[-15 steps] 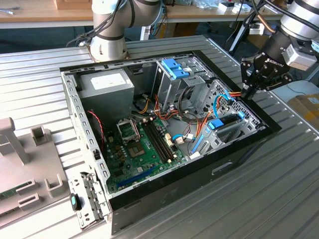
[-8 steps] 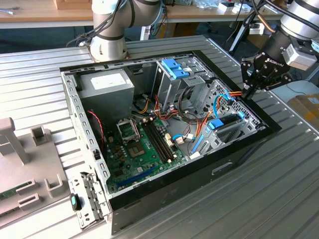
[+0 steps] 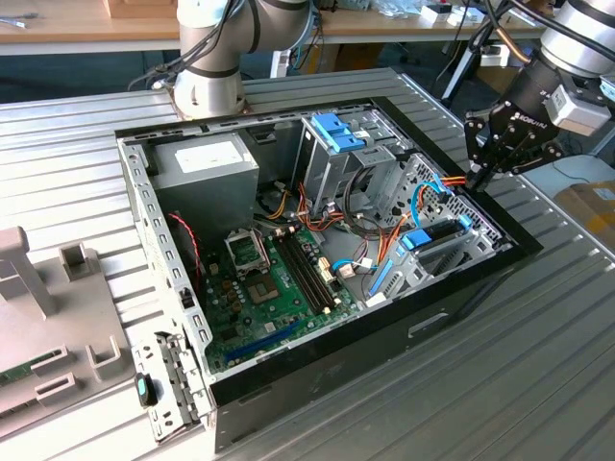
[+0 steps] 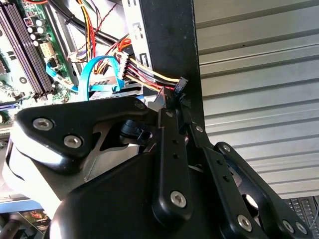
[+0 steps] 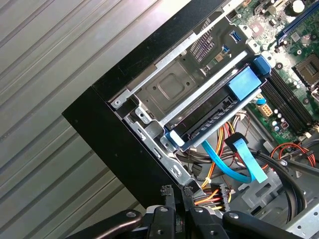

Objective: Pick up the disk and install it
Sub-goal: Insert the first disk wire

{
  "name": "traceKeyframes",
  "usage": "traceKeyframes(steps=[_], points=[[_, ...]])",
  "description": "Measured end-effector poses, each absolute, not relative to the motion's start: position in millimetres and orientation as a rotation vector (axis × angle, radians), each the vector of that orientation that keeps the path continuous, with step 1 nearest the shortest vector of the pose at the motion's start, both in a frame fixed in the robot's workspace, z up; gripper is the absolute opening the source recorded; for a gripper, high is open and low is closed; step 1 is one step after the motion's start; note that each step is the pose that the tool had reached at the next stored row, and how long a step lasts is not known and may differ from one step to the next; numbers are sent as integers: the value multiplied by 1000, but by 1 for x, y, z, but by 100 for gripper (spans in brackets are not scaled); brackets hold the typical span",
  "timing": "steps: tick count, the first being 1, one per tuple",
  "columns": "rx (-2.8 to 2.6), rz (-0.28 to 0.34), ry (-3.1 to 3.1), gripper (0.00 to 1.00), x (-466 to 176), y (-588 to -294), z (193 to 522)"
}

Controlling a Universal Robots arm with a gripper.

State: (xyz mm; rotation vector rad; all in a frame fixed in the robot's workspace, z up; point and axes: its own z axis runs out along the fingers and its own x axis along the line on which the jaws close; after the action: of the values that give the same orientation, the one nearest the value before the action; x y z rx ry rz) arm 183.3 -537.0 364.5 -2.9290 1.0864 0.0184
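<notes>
At the case (image 3: 317, 370) edge on the exterior view's right | tool (image 3: 478, 175) pinched closed on a cable connector, beside cable bundle (image 5: 212, 198) | disk (image 5: 214, 113) seated in bay | install looks done

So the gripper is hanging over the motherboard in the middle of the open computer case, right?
No. The gripper is at the black rim of the case on the exterior view's right, next to the disk sitting in its bay, not over the motherboard. The exterior view shows this.
</notes>
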Motion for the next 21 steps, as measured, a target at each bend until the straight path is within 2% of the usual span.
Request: traceKeyframes(steps=[21], points=[[-2928,18,1086,16,183,-537,373]])
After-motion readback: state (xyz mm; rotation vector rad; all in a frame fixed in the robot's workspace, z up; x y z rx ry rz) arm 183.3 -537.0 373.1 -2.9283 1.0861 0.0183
